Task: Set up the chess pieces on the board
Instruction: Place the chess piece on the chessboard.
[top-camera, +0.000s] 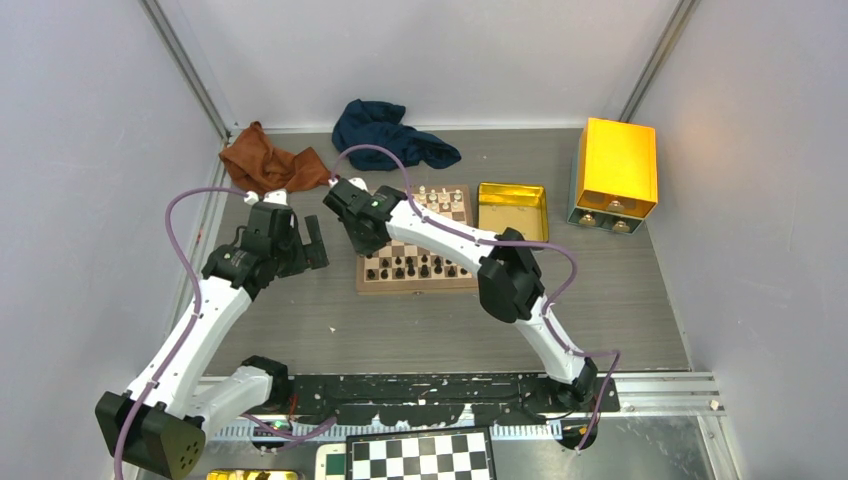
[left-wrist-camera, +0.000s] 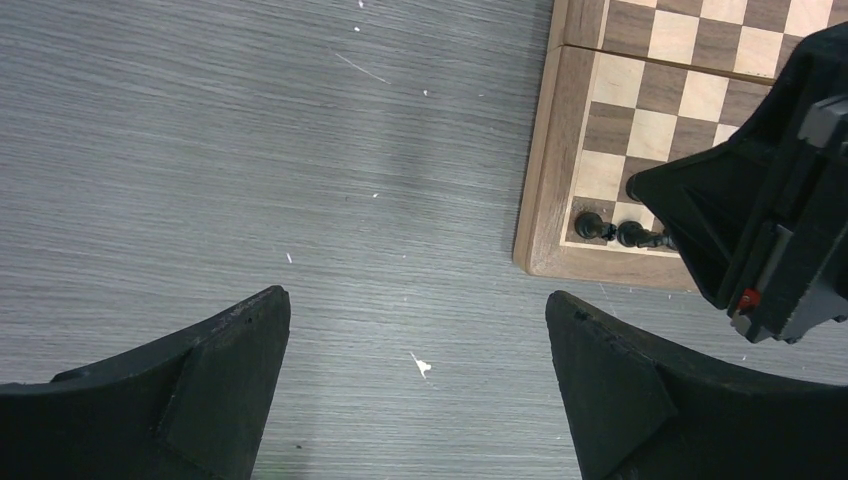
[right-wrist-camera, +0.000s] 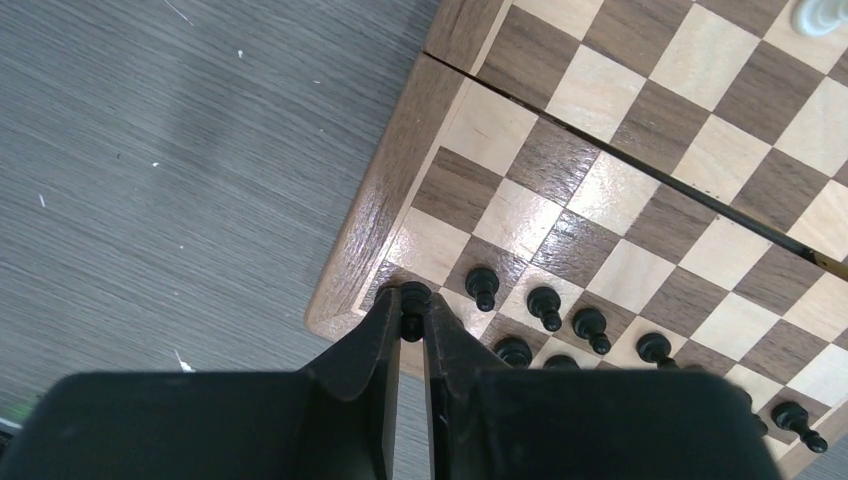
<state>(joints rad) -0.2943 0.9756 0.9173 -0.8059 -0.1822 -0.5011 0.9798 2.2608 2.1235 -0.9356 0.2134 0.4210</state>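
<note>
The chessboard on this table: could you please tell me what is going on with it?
The robot is setting up chess pieces. The right pincer is shut on a black piece over the near-left corner of the board; whether it touches the square is unclear. Other black pieces stand in the near rows, white pieces along the far edge. The left pincer hangs open over the table left of the board, holding nothing.

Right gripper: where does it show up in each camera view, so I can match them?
Top external: right gripper over the board, at its near left corner.
Left wrist: gripper at the right edge, over that corner.
Right wrist: bottom centre, shut on a black chess piece.
Shared landmark: the board's rim corner.
</note>
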